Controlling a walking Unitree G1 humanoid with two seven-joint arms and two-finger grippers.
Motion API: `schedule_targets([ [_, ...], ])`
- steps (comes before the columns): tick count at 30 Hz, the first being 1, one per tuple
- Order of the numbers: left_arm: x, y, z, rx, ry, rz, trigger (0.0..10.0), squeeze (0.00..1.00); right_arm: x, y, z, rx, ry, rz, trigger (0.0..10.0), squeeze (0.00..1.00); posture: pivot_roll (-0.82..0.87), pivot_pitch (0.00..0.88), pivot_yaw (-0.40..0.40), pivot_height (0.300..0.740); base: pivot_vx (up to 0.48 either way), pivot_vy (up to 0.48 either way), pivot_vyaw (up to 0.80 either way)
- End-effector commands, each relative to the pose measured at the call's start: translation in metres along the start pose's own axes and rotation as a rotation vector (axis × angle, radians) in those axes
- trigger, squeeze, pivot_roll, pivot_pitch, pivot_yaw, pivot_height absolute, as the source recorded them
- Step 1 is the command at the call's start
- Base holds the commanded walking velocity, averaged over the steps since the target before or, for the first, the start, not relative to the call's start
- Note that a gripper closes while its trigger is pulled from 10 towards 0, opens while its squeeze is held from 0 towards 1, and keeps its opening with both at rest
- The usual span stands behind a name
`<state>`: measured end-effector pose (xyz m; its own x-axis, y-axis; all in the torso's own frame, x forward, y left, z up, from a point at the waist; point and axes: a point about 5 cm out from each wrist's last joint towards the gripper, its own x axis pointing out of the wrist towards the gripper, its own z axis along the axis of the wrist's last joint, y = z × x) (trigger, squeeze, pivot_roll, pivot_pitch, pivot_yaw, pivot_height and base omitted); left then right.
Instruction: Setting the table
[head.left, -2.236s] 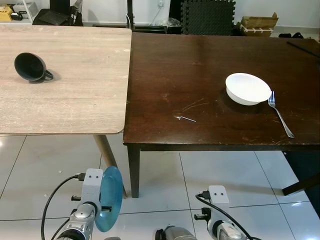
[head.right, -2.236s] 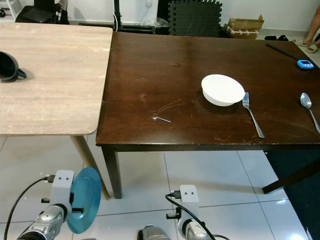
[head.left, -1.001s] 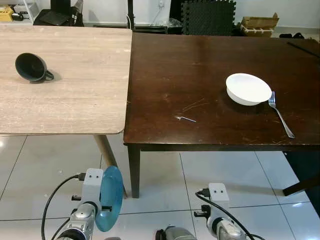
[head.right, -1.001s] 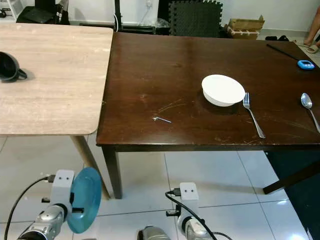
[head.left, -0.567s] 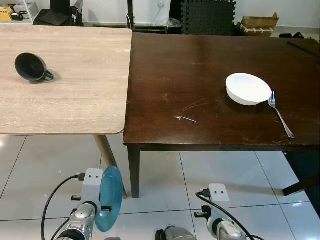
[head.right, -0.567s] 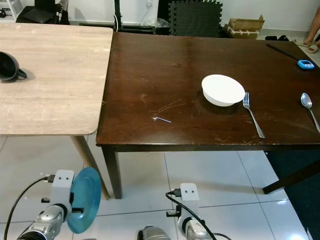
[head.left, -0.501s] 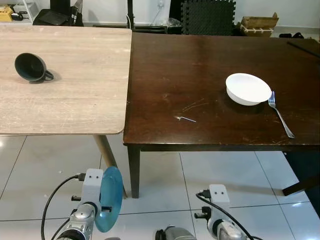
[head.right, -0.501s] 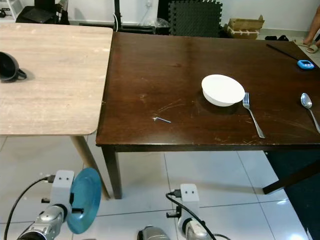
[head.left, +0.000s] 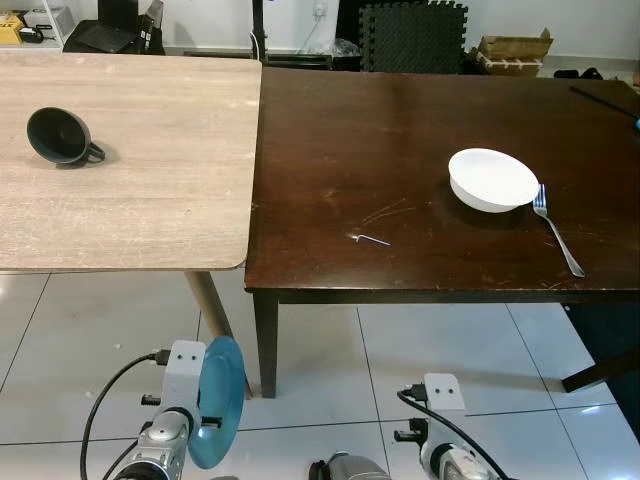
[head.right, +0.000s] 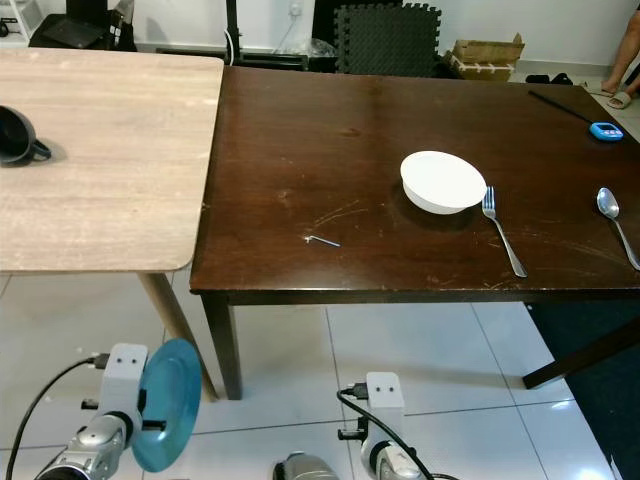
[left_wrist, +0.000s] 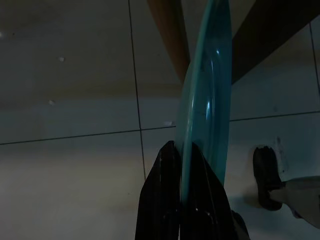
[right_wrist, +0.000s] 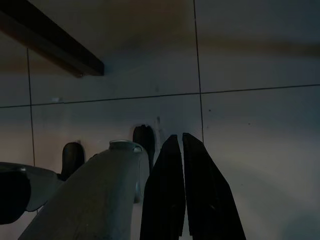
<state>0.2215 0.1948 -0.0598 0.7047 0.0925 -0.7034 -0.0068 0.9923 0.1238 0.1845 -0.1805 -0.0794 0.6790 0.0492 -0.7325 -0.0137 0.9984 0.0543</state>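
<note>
The left gripper (left_wrist: 182, 150) hangs low in front of the robot, below the counter edge, its jaws clamped on the rim of a teal plate (head.left: 218, 402) that stands on edge, over the tiled floor (head.left: 110, 340). The right gripper (right_wrist: 181, 145) hangs idle on the right, jaws together on nothing.

On the dark counter (head.right: 330, 140) a white bowl (head.right: 443, 181) sits with a fork (head.right: 503, 232) just beside it and a spoon (head.right: 616, 226) well apart to the right, near the edge. A small metal bit (head.right: 322, 240) lies near the front edge. A black cup (head.left: 58, 136) lies tipped on its side on the pale counter (head.left: 150, 150) to the left.

The plate is not yet set down, and the main risk lies in the grip: it is pinched at the rim alone, so a jolt while walking or lifting could swing it or let it slip onto the tiles. Raised carelessly, it could knock the front edge of the dark counter, since it hangs below that edge. Put down close to the bowl, it could nudge the bowl or the fork.

Compared with half a second earlier, the whole scene sits slightly lower and shifted in the eye views, which looks like a camera move; the plate is held the same way and nothing on the counters has changed place.
</note>
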Motion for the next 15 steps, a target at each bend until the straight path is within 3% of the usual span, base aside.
schedule_targets([
  [1,-0.0025,-0.0046,-0.0102,0.001,0.022,-0.008,10.0,0.0,-0.0034,-0.0031,-0.0097,0.025,0.022,-0.017,10.0,0.0,0.04,0.016,0.007,0.74,0.0,0.0,0.0],
  [6,-0.0028,-0.0059,-0.0102,0.004,0.013,-0.012,10.0,0.0,-0.0037,-0.0031,-0.0105,0.028,0.022,-0.016,10.0,0.0,0.04,0.016,0.007,0.74,0.0,0.0,0.0],
  [8,-0.0027,-0.0075,-0.0074,-0.044,-0.011,-0.051,10.0,0.0,-0.0042,-0.0032,-0.0089,0.023,-0.009,-0.032,10.0,0.0,0.04,0.03,0.016,0.74,0.0,0.0,0.0],
  [15,-0.0036,-0.0055,-0.0058,-0.069,-0.046,-0.061,10.0,0.0,-0.0054,-0.0063,-0.0074,0.056,-0.044,-0.055,10.0,0.0,0.05,0.036,0.005,0.74,0.0,0.0,0.0],
])
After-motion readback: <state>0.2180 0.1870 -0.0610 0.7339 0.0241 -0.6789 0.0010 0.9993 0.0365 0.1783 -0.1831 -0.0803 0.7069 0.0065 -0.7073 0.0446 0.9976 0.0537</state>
